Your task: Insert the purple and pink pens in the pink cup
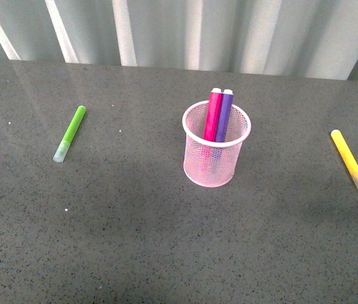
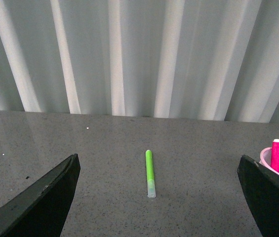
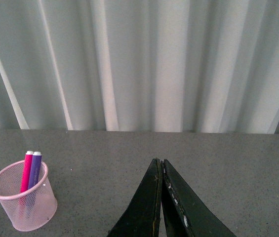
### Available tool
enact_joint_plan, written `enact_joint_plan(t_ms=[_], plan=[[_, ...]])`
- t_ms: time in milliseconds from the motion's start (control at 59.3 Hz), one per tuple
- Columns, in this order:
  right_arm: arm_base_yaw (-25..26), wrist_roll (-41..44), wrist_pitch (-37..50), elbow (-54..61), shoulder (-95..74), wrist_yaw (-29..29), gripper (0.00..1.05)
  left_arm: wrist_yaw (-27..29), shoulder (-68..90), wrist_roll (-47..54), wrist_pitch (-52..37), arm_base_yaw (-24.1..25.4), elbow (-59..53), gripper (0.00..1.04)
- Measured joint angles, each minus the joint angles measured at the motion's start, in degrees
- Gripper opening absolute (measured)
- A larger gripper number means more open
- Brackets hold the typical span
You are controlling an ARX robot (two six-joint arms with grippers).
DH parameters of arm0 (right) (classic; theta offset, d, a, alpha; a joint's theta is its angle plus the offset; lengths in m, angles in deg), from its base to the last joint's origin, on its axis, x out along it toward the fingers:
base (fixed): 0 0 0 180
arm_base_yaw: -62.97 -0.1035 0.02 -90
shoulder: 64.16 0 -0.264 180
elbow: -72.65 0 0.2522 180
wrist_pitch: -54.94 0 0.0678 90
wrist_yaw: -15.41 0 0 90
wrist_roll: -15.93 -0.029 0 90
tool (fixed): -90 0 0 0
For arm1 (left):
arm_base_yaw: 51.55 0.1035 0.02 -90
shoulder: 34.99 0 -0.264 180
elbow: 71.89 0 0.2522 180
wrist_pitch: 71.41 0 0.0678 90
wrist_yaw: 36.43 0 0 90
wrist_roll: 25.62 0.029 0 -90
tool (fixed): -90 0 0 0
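Left gripper: two matte black, wedge-shaped fingers with scuffed pale edges. Right gripper: black tapering fingers, small whitish flecks, possibly chipped paint

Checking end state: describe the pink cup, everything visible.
The pink cup is a round pale-pink wire-mesh holder with a solid rim, narrowing slightly toward its base. It stands upright on the grey table, near the middle, between the green marker and the yellow marker. The pink pen and purple pen stand inside, leaning on the far rim. No gripper touches it.
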Motion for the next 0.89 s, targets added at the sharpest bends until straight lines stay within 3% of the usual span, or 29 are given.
enact_joint_plan(t_ms=[303, 826, 893], plan=[[0.0, 0.0, 0.0, 0.0, 0.0, 0.0, 0.04, 0.0, 0.0, 0.0, 0.0, 0.0, 0.0, 0.98], [0.0, 0.0, 0.0, 0.0, 0.0, 0.0, 0.96, 0.0, 0.0, 0.0, 0.0, 0.0, 0.0, 0.98], [0.0, 0.0, 0.0, 0.0, 0.0, 0.0, 0.98, 0.0, 0.0, 0.0, 0.0, 0.0, 0.0, 0.98]])
